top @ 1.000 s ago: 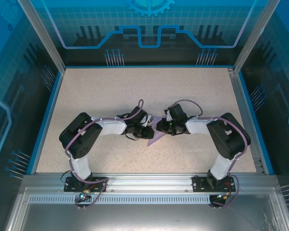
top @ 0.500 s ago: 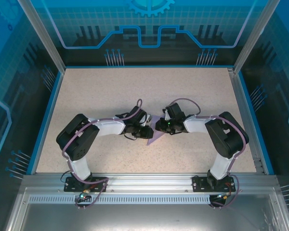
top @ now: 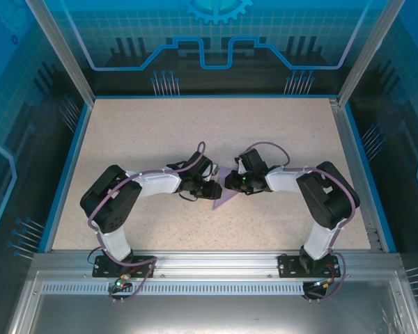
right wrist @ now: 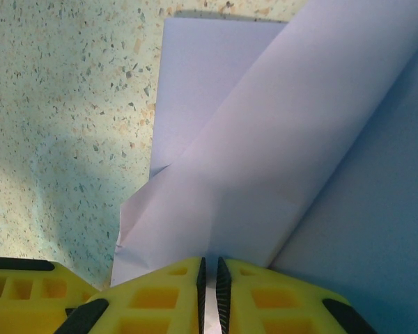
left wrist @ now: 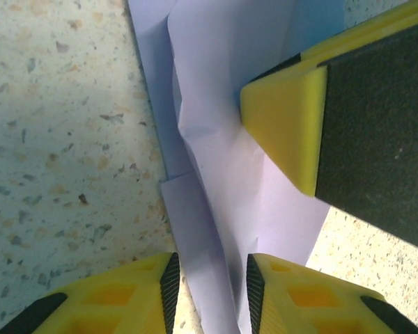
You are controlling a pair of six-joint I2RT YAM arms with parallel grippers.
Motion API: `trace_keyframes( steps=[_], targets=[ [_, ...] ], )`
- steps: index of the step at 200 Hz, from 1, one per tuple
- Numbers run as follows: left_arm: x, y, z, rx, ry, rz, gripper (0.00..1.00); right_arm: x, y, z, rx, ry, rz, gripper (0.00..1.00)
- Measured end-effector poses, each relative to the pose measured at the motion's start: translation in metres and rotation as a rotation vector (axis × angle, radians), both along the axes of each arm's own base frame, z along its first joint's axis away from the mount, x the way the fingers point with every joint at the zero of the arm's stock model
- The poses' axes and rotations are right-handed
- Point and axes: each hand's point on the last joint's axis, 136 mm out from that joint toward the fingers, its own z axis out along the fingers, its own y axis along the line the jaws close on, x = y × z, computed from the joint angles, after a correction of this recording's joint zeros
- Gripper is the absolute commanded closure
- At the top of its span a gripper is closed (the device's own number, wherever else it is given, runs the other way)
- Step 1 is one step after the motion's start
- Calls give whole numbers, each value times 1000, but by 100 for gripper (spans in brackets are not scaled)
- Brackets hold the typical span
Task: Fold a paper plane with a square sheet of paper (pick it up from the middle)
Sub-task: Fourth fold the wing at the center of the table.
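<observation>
The square sheet of paper lies near the middle of the speckled bench, partly folded already, so from the top camera I see only a lavender wedge of it between my two end effectors. The left end effector comes in from the left and the right end effector from the right, and they meet tip to tip over the sheet, very close to each other. On the left wrist camera the paper runs up the middle of the view in overlapping layers with a crooked crease, one narrower layer showing from under the left edge of the top one. My left end effector has its yellow fingers a modest gap apart with the paper lying in that gap; I cannot tell whether the pads touch it. A finger of the right end effector, yellow with a black pad, sits on the sheet's upper right part in that same view. On the right wrist camera the right end effector is closed to a thin slit, and a raised flap of the sheet feeds straight into that slit, but it does not have the paper pinched. The flap curls up and away to the upper right, while a flat layer rests on the bench beyond it.
</observation>
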Motion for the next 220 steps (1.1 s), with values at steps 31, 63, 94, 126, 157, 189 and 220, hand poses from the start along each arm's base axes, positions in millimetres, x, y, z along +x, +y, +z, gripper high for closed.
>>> trace_keyframes(
  steps=[31, 63, 94, 126, 157, 189, 220],
  targets=[
    [2, -1, -6, 8, 10, 0, 69, 0, 0, 0, 0, 0, 0, 84],
    [3, 0, -7, 14, 16, 2, 75, 0, 0, 0, -1, 0, 0, 84],
    [4, 1, -9, 33, 16, -9, 78, 0, 0, 0, -1, -2, 2, 84],
    [5, 1, -10, 51, 22, -16, 79, 0, 0, 0, -1, -2, 2, 84],
    [5, 1, -10, 72, 18, -21, 79, 0, 0, 0, -2, -2, 2, 84],
    [5, 2, -7, 96, -8, -18, 75, 0, 0, 0, -3, -1, 2, 85],
    [13, 2, 13, 92, -75, -1, 73, 0, -1, 0, -4, -1, 1, 85]
  ],
)
